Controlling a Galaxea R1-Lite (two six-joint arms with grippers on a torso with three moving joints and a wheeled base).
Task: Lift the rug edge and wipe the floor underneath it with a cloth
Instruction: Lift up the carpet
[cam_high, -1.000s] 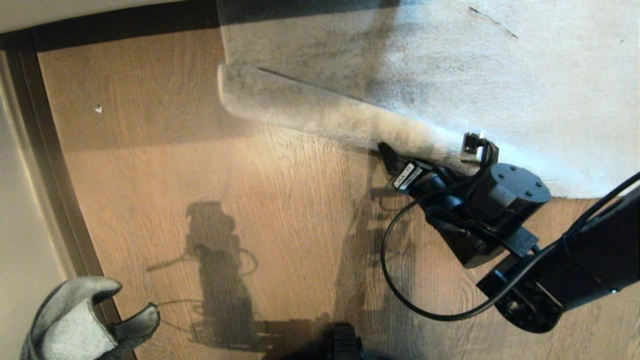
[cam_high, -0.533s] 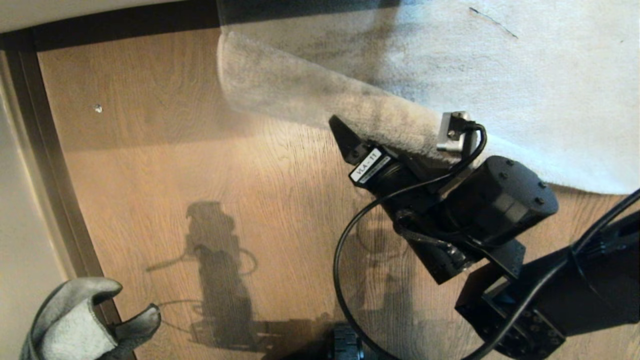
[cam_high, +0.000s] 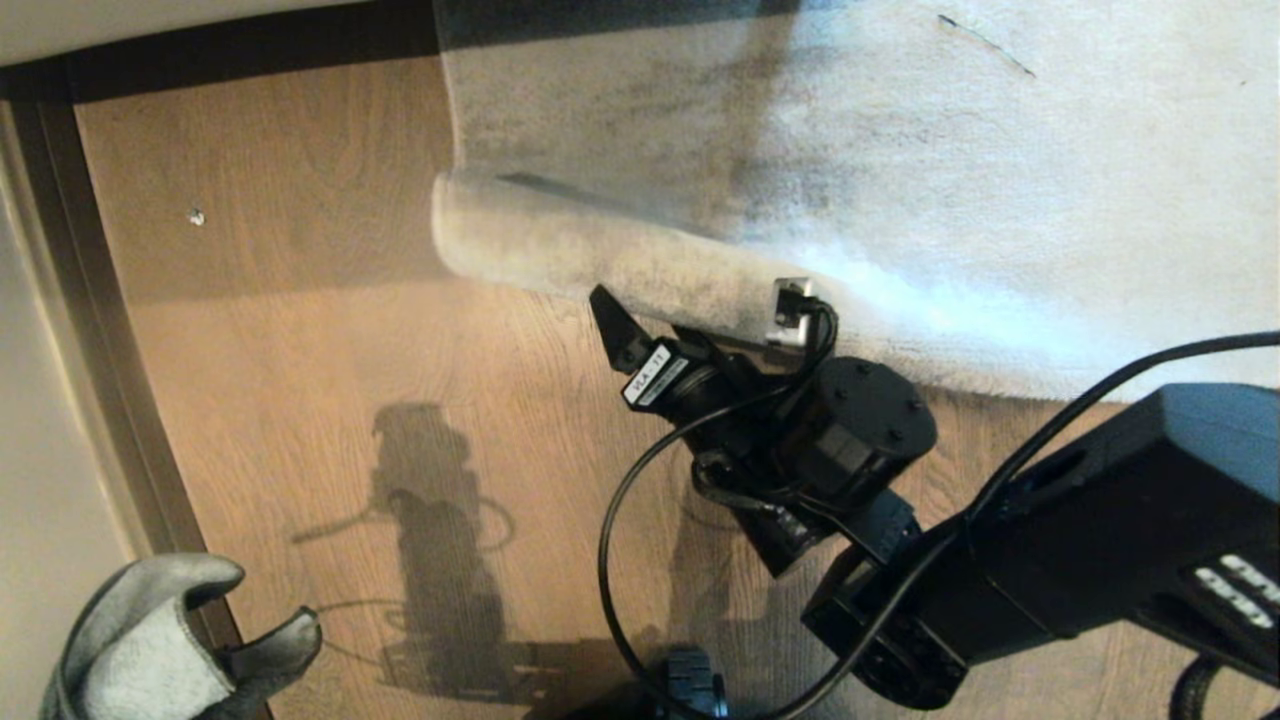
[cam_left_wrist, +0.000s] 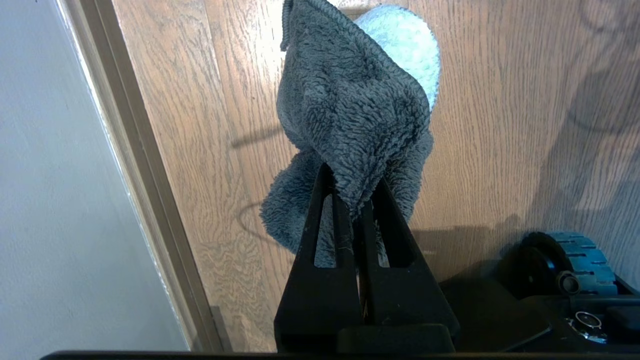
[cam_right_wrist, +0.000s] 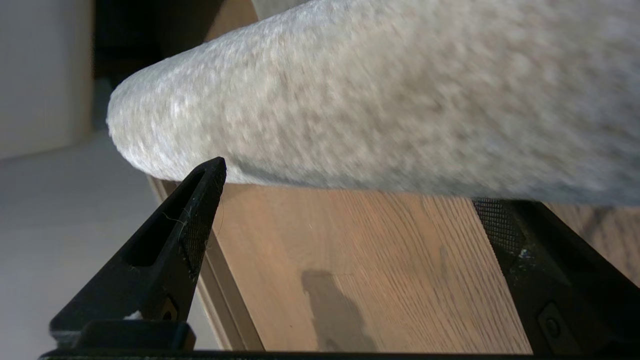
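The right gripper (cam_high: 690, 325) is reaching in low from the near right, its fingers (cam_right_wrist: 200, 210) standing as wide apart as they go and gripping nothing. Directly beyond them the rug edge (cam_high: 560, 245) is lying folded back into a soft roll whose long axis is running from the far left down toward the near right, so the roll is crossing in front of the spread fingers rather than pointing into them. In the right wrist view the rounded fold (cam_right_wrist: 350, 100) is filling the space just past the fingertips, one fingertip sitting at its underside, the other partly hidden beneath it; whether either is touching the pile I cannot tell. The floor (cam_high: 330, 330) is showing bare on the left of the roll and beneath it.

The left gripper (cam_left_wrist: 352, 200) is hanging parked at the near left beside the skirting, fingers pinched tight on the cloth (cam_left_wrist: 350, 110), which is drooping clear of the planks. It is well apart from the rug; the right arm is plainly the nearer one, so lifting looks to be its job.
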